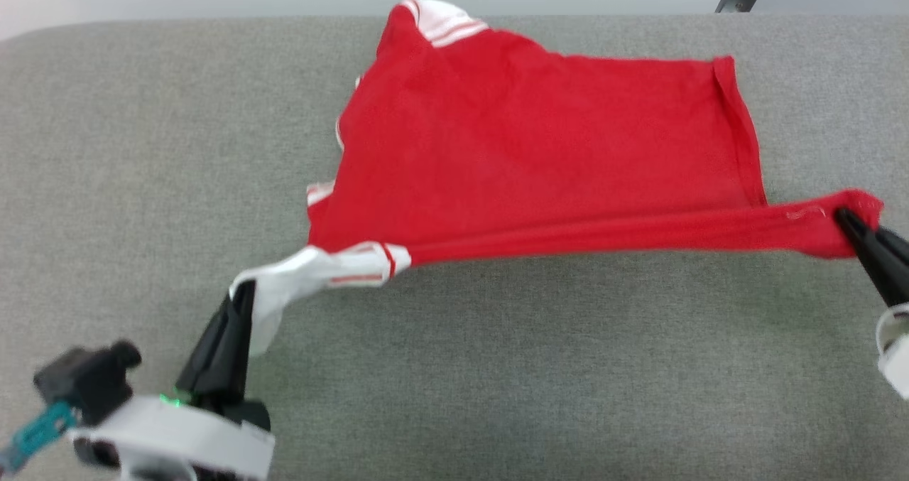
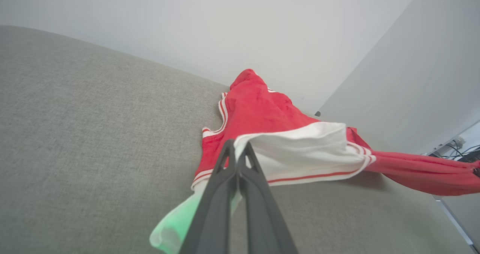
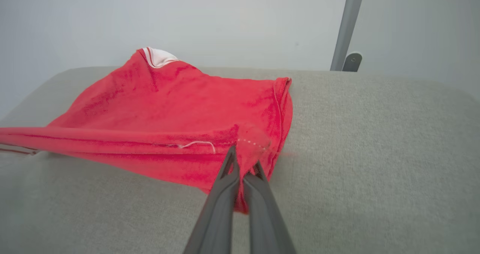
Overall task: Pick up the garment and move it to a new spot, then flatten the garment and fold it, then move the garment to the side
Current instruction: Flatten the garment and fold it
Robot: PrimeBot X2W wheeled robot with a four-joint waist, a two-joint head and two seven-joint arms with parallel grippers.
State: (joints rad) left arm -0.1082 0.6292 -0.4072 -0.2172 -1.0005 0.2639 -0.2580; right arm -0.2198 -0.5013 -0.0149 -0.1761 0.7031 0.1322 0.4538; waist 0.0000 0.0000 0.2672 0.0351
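Left gripper (image 1: 241, 293) at 7 o'clock pinched the soft red garment (image 1: 540, 133) by its white sleeve. Right gripper (image 1: 845, 218) at 3 o'clock clamped its hem, stretching it taut over the fuzzy grey surface (image 1: 142, 147).

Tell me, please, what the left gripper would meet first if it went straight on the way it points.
The white sleeve that the left gripper pinches; beyond it, probably the red body of the garment, though depth is unclear.

garment (image 1: 540, 140): soft matt cloth | couch (image 1: 142, 147): rough grey woven cloth | fingers (image 2: 258, 194): smooth dark plastic
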